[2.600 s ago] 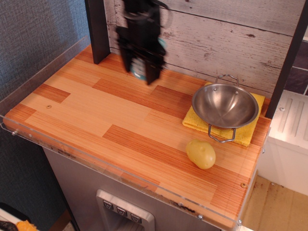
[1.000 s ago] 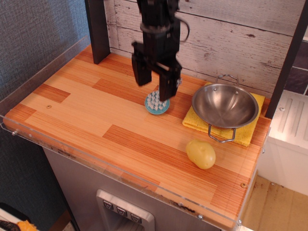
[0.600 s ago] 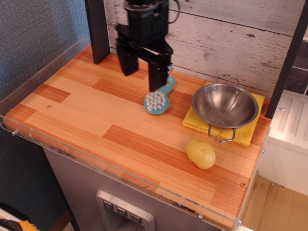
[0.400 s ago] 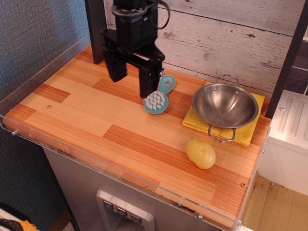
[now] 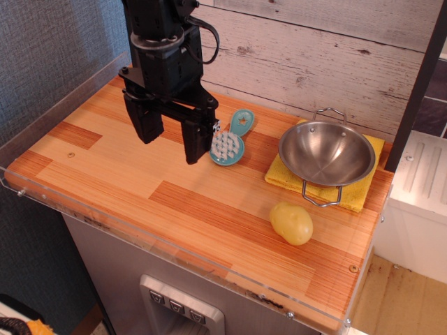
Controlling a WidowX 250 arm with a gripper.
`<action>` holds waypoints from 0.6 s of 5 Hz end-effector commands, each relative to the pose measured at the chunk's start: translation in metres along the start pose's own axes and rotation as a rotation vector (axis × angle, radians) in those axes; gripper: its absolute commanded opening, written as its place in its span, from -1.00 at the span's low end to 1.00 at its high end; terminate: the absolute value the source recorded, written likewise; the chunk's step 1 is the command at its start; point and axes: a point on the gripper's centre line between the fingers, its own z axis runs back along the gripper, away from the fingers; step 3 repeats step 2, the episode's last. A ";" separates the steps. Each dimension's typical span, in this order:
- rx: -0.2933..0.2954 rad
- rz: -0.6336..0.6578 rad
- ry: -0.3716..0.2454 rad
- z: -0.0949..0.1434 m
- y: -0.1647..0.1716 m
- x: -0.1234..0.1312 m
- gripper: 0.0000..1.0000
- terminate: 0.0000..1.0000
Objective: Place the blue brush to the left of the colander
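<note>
The blue brush point(image 5: 231, 139) lies flat on the wooden table point(image 5: 105, 164), bristles up, handle pointing back right. It sits just left of the colander point(image 5: 325, 153), a shiny steel bowl resting on a yellow cloth point(image 5: 360, 194). My gripper point(image 5: 172, 144) is open and empty, its two black fingers pointing down, to the left of the brush and apart from it.
A yellow potato point(image 5: 291, 223) lies in front of the colander. A clear plastic rim point(image 5: 174, 248) runs along the table's front and left edges. A dark post point(image 5: 418, 91) stands at the right and a plank wall point(image 5: 314, 56) at the back.
My gripper brought the brush down beside the colander, let it go, and has moved left and toward the front, away from it. The brush now lies still.
</note>
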 end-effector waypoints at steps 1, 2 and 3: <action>0.011 -0.014 -0.043 0.009 -0.006 -0.005 1.00 -1.00; 0.011 -0.014 -0.043 0.009 -0.006 -0.005 1.00 1.00; 0.011 -0.014 -0.043 0.009 -0.006 -0.005 1.00 1.00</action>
